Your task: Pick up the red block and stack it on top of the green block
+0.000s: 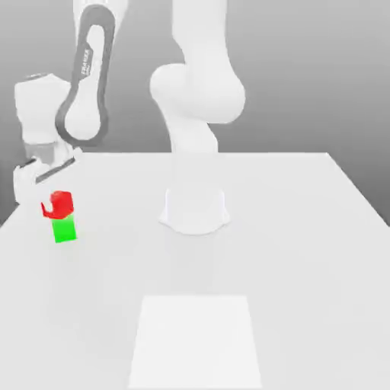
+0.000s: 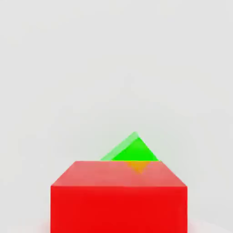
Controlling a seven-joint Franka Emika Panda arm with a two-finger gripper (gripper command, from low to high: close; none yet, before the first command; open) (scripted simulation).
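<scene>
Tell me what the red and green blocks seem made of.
Red block: possibly painted wood or plastic, smooth, uniform colour with crisp edges and no grain.
Green block: likely the same, its plain faces differing only in shade; the look can't settle wood or plastic.

Exterior view: set above desk height, facing the arm base (image 1: 195, 202) and looking down over the desk (image 1: 282, 259); far edge and both far corners in frame, near edge outside it. Distance: well back. Hand view: carried on the hand, very near the red block (image 2: 119, 207), facing the green block (image 2: 137, 150) beyond it. Shared by both: the two blocks, by the desk's edge at the exterior view's left.
</scene>
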